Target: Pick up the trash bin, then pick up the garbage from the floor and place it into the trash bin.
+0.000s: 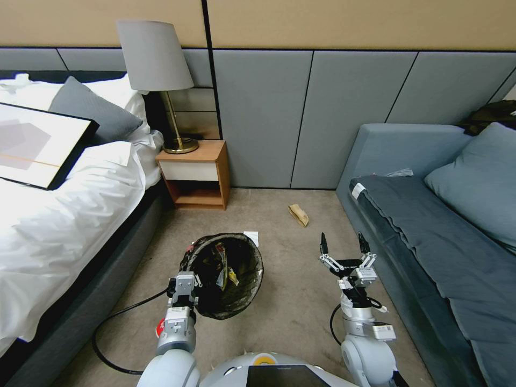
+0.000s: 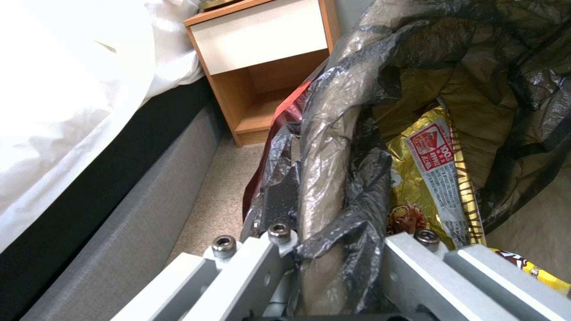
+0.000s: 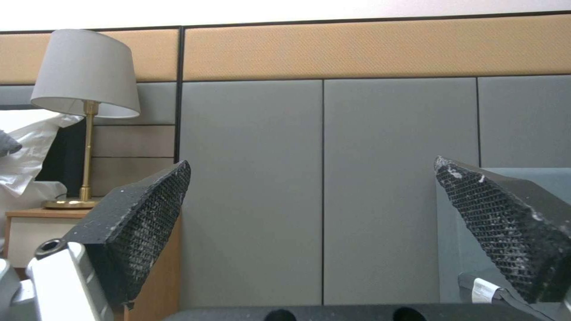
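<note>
Head view: the left gripper (image 1: pixel 188 290) has its jaws pinched on the bag-lined rim of the trash bin (image 1: pixel 226 274), held tilted with wrappers inside. The right gripper (image 1: pixel 345 252) hangs with jaws wide and empty. The crumpled brown paper bag (image 1: pixel 299 214) lies on the carpet, ahead of the right jaws. I judge it best to keep the bin level and to lower straight over the bag.

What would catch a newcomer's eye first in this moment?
The trash bin, black-lined and already holding snack wrappers, hangs from the left pincer, clamped on its rim beside the bed. The right pincer gapes open and empty by the sofa, with a crumpled brown paper bag on the carpet ahead.
</note>
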Robot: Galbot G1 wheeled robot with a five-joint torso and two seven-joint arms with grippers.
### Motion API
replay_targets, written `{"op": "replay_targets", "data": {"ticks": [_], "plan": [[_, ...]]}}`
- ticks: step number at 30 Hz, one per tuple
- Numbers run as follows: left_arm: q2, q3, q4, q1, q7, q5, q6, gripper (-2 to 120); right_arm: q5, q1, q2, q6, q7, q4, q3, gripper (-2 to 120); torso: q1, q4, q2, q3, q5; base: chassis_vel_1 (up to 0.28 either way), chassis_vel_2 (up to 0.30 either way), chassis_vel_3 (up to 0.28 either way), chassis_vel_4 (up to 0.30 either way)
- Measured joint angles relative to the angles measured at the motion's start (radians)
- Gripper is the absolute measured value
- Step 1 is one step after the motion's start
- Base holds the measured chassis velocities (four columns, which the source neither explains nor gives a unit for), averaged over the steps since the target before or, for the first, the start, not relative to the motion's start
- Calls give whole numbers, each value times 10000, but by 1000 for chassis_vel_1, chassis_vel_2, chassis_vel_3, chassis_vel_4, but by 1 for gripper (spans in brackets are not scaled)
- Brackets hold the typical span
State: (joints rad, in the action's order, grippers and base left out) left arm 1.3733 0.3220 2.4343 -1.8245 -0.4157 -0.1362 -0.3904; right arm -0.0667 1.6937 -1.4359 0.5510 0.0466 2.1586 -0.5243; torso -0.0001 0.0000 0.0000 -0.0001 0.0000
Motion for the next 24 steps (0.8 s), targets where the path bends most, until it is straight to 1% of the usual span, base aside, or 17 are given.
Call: {"op": "replay_targets", "data": {"ticks": [4, 11, 13, 16, 18, 24], "plan": [[14, -9, -2, -16, -1, -18, 0, 1, -28, -22, 21, -5, -5, -8, -2, 100, 0, 0, 0, -1, 1, -88, 65, 66, -81], [54, -27, -17, -36, -9, -53, 13, 1, -31, -79, 38, -33, -14, -24, 36, 100, 0, -1, 0, 1, -3, -186, 192, 172, -191], [79, -30, -19, -29, -13, -58, 18, 1, -31, -97, 40, -39, -23, -25, 59, 100, 1, 2, 0, 1, 2, -244, 261, 259, -234], [83, -32, -21, -32, -15, -60, 19, 1, -29, -101, 40, -42, -30, -23, 73, 100, 0, 1, 0, 0, -1, -254, 258, 271, -240], [80, -33, -20, -34, -17, -61, 22, 1, -22, -101, 32, -42, -32, -31, 86, 100, -1, -2, 0, -1, 0, -276, 270, 271, -295], [86, -33, -23, -34, -23, -67, 34, 1, -9, -110, 28, -44, -34, -52, 90, 100, 1, 0, -1, 2, -3, -310, 317, 311, -315]]}}
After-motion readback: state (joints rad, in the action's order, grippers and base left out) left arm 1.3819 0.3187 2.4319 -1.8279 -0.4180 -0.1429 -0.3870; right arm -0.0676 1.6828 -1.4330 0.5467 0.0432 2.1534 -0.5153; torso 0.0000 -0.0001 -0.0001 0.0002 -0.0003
